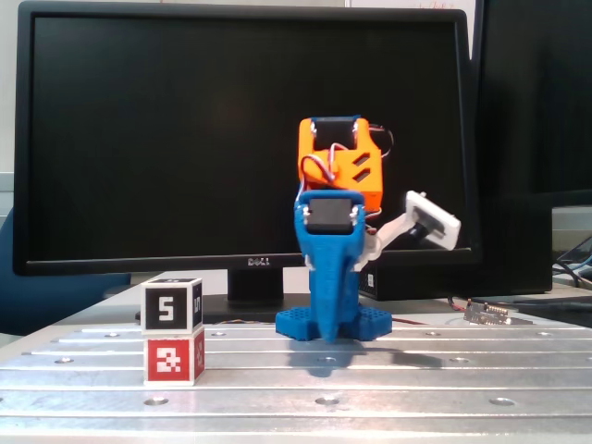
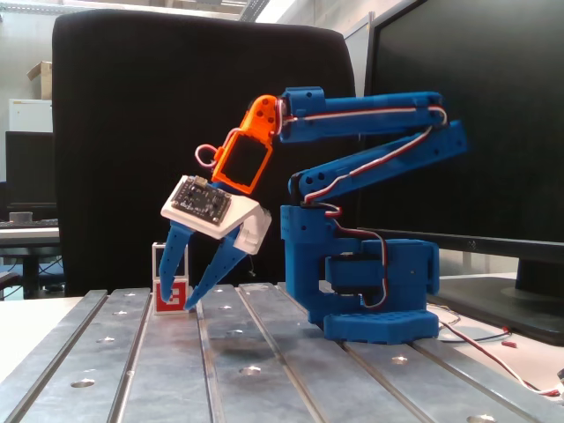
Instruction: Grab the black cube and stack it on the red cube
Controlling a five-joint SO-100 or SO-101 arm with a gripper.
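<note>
Sitting stacked at left in a fixed view: black cube (image 1: 172, 306) squarely on red cube (image 1: 174, 360), on the slotted metal table (image 1: 370, 379). Arm folded, wrist pitched down toward the stack. Gripper (image 2: 179, 295) spread wide, holding nothing, fingertips beside the red cube (image 2: 169, 296); contact unclear.

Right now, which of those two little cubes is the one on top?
The black cube with the white numeral 5 is on top. It sits directly on the red cube, which rests on the metal table and shows a blocky white pattern instead.
</note>
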